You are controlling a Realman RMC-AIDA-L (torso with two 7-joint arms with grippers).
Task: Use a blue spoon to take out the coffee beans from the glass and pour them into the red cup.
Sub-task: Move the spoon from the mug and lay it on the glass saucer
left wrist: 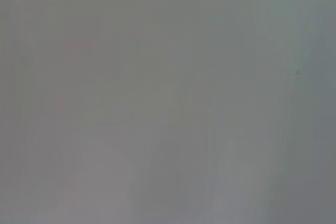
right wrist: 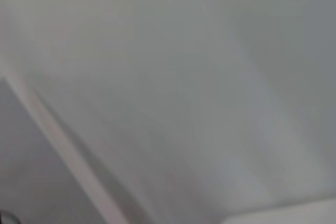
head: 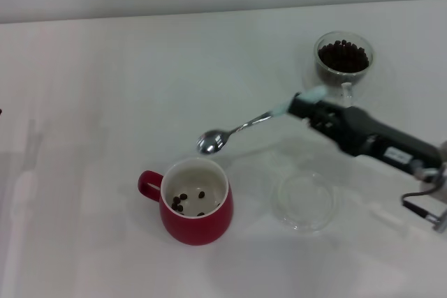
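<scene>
Blue spoon point(head: 241, 129) handle in right gripper point(head: 302, 105) jaws, bowl above red cup point(head: 195, 201).

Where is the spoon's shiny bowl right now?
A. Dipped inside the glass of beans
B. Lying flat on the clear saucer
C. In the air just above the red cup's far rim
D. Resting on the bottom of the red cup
C: the blue spoon, held by the right gripper, has its bowl hanging over the red cup, clear of the glass.

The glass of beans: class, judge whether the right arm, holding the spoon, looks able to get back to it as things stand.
Probably yes. The right gripper holds the spoon close to the glass, and nothing stands between them; the saucer and red cup lie nearer the robot, out of the path.
</scene>
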